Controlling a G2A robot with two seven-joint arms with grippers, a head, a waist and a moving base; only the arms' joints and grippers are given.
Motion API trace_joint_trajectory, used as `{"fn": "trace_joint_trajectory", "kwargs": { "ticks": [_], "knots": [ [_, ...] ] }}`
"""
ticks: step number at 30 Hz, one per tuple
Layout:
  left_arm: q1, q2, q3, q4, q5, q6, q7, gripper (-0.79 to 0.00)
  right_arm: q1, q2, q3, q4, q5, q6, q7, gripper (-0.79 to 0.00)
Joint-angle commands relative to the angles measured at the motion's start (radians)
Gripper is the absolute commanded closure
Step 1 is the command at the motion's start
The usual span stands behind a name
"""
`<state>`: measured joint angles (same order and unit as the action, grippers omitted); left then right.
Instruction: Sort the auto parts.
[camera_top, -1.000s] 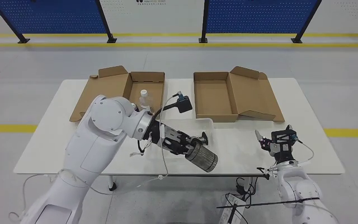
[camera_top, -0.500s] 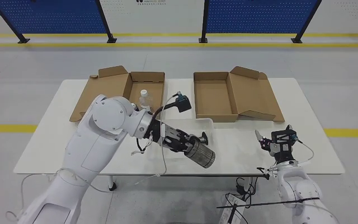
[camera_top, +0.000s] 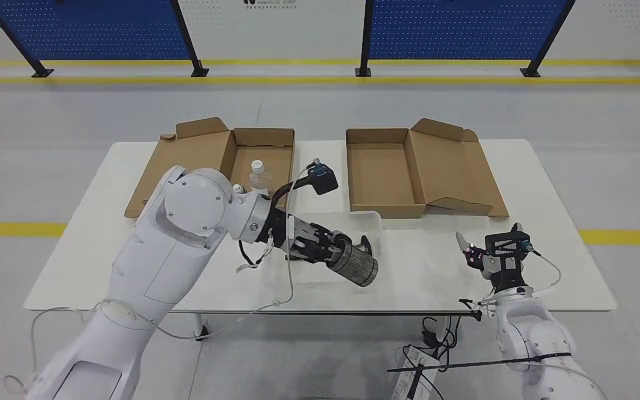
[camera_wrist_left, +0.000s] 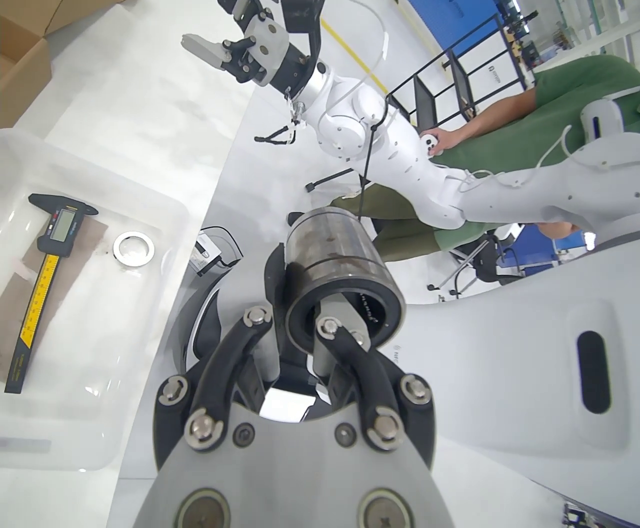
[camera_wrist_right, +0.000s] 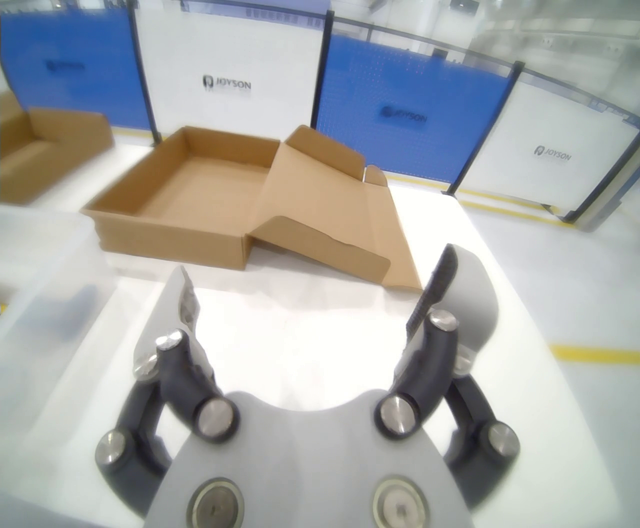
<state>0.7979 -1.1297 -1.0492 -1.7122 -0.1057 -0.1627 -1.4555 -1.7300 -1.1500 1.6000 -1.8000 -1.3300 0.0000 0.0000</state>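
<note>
Two open cardboard boxes sit at the far side of the white counter (camera_top: 560, 200). We see the left box (camera_top: 262, 150) at eleven o'clock from the metal cylinder (camera_top: 355, 266). The left jaws clamp the cylinder's wall, one finger inside the bore, with its long axis running ten to four by the clear bin (camera_top: 365, 213). The right box (camera_top: 385, 175) lies at one o'clock. The right jaws sit at three, spread wide and empty.
</note>
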Motion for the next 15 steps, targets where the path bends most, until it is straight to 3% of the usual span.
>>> {"fn": "trace_joint_trajectory", "kwargs": {
  "ticks": [1, 8, 15],
  "knots": [
    [-0.002, 0.002, 0.003, 0.001, 0.008, 0.002, 0.002, 0.0, 0.0, 0.0, 0.0, 0.0, 0.0, 0.0, 0.0, -0.785],
    [-0.009, 0.012, -0.004, 0.003, 0.046, 0.012, 0.011, 0.0, 0.0, 0.0, 0.0, 0.0, 0.0, 0.0, 0.0, -0.785],
    [-0.012, 0.036, -0.079, -0.011, 0.146, 0.042, 0.029, 0.0, 0.0, 0.0, 0.0, 0.0, 0.0, 0.0, 0.0, -0.785]
  ]
}}
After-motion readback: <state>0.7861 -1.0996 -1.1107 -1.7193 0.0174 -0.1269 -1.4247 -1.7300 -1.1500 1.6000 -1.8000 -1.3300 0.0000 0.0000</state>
